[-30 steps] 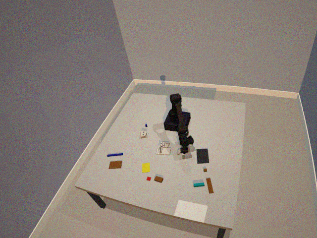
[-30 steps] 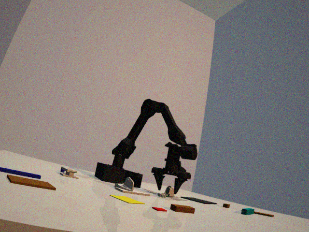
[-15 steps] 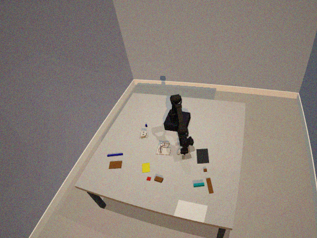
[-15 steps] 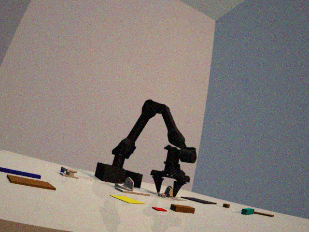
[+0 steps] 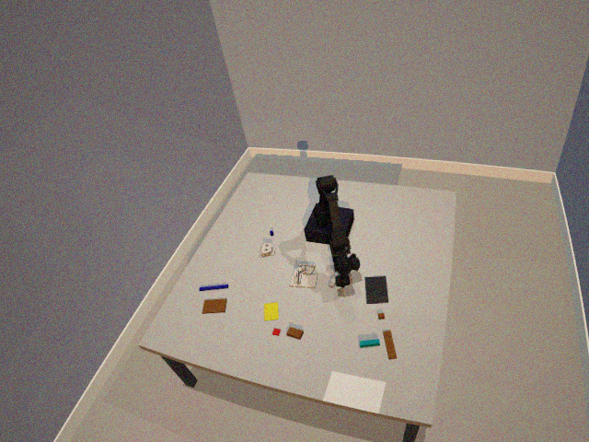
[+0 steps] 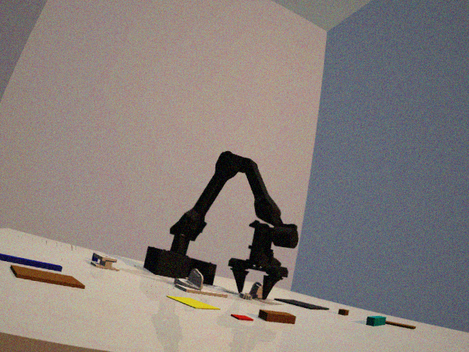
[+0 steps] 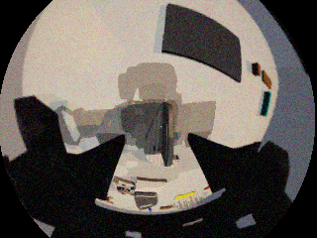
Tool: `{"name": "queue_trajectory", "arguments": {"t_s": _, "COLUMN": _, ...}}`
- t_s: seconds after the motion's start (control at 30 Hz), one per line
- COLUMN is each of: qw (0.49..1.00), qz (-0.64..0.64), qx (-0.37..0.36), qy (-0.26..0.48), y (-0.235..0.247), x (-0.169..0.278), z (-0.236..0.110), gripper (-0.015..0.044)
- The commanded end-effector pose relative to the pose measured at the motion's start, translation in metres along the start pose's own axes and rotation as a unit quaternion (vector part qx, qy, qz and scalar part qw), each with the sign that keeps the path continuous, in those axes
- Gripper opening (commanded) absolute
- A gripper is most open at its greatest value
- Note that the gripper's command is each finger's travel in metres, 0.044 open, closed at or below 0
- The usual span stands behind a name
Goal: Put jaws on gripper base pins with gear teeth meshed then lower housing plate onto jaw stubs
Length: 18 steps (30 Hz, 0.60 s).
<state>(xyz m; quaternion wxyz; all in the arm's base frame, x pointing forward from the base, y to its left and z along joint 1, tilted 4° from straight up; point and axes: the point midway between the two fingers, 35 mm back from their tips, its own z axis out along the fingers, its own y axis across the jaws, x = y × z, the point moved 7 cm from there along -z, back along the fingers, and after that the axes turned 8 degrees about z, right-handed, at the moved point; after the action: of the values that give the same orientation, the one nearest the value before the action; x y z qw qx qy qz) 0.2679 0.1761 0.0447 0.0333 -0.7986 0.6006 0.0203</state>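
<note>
My gripper (image 5: 341,286) (image 6: 253,295) (image 7: 157,138) is open, pointing down, its fingertips low over the table on either side of a loose pale jaw (image 6: 258,290) (image 7: 167,141). The fingers do not close on it. Left of it, a flat pale base plate (image 5: 309,283) (image 6: 212,293) lies with an upright jaw-like piece (image 5: 299,274) (image 6: 196,279) on it. Whether this piece sits on a pin is too small to tell. Farther left lies a small pale part (image 5: 267,249) (image 6: 107,262) with dark holes, seemingly the housing plate. Pins and gear teeth cannot be made out.
A dark mat (image 5: 375,289) (image 6: 302,303) (image 7: 203,42) lies right of the gripper. A yellow card (image 5: 271,311), red piece (image 5: 276,331) and brown block (image 5: 294,332) lie in front. A teal block (image 5: 369,343) and brown strip (image 5: 389,344) lie front right, a blue bar (image 5: 213,287) left.
</note>
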Motion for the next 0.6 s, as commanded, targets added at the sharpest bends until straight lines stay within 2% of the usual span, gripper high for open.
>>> {"name": "queue_trajectory", "arguments": {"t_s": 0.0, "qw": 1.000, "qz": 0.003, "qx": -0.002, "qy": -0.001, "y": 0.0005, "x": -0.0001, "z": 0.0017, "gripper": 0.0440}}
{"name": "queue_trajectory", "arguments": {"t_s": 0.2, "qw": 1.000, "qz": 0.003, "qx": -0.002, "qy": -0.001, "y": 0.0005, "x": -0.0001, "z": 0.0017, "gripper": 0.0440}}
{"name": "queue_trajectory", "arguments": {"t_s": 0.57, "qw": 1.000, "qz": 0.000, "qx": 0.000, "qy": 0.000, "y": 0.0001, "x": 0.0000, "z": 0.0005, "gripper": 0.0151}}
